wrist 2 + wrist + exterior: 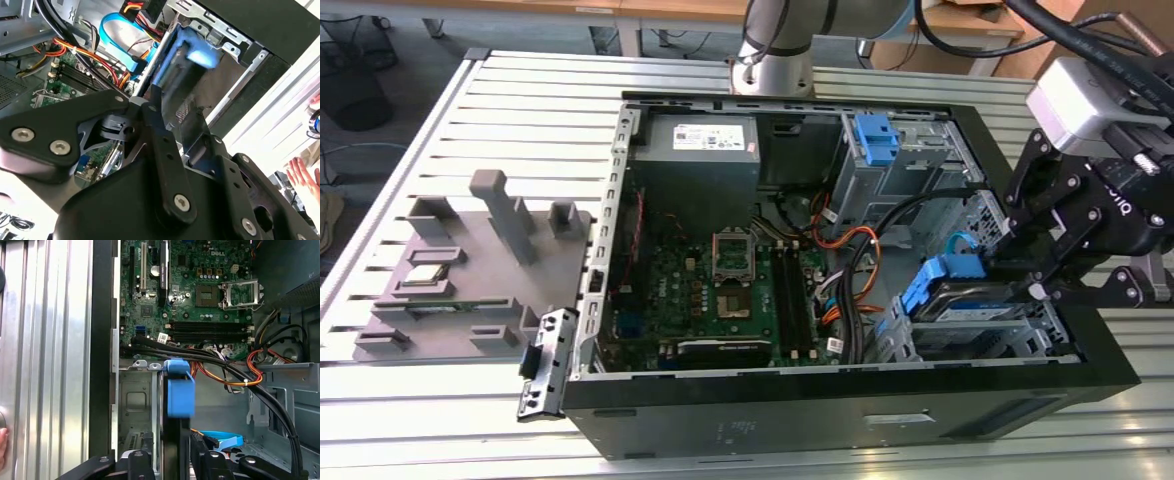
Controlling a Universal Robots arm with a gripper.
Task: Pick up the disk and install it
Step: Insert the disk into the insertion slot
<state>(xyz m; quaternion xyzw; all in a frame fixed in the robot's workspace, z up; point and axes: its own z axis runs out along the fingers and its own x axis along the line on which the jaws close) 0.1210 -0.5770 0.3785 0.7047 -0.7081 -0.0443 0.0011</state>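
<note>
The gripper (1017,272) is opening around the disk (963,298), with its blue-framed end at the drive cage (987,342) inside the open computer case (854,412).

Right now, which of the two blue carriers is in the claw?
The one framing the disk, at the exterior view's right, between the claw's opening fingers. The other caddy sits near the power supply, well away from the claw.

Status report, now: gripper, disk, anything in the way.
Gripper opening around the disk. Disk at the drive bay; whether it is seated cannot be told. Cables run close past its blue end.
</note>
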